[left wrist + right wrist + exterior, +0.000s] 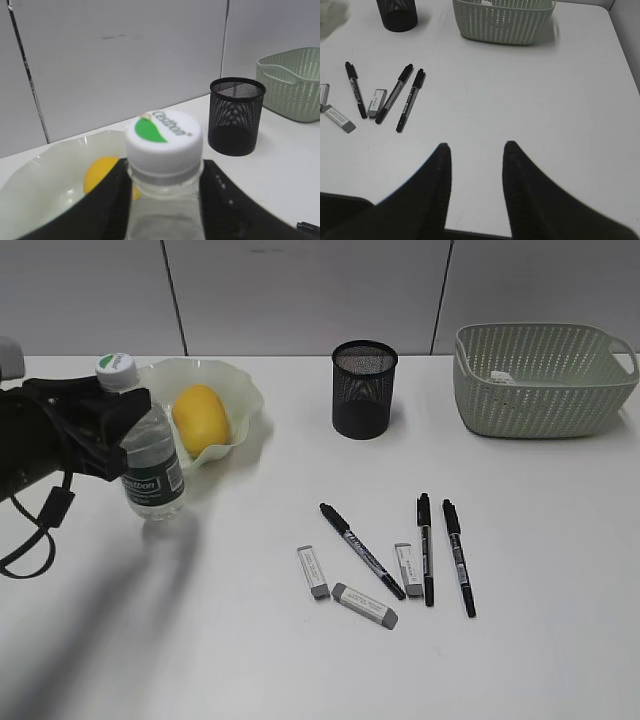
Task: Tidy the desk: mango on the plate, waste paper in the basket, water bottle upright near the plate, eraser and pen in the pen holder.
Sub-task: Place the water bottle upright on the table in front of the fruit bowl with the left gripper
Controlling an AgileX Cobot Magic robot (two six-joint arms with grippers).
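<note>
1. the left gripper point(118, 425) is clamped on the neck of the clear plastic water bottle with a white cap point(148, 450), held upright.
2. just beyond it, the yellow mango point(200, 418) lies in the pale wavy-edged plate point(245, 390).
3. the right gripper point(474, 162) hangs parted and empty, with three black pens point(400, 95) ahead to its left.

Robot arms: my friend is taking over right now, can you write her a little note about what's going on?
Left gripper is shut on the water bottle, upright beside the plate.
Right gripper is open, empty, over bare table.
Done: mango on the plate; paper in the basket.
Left: release the bottle, then put three pens and three erasers into the pen holder.
</note>
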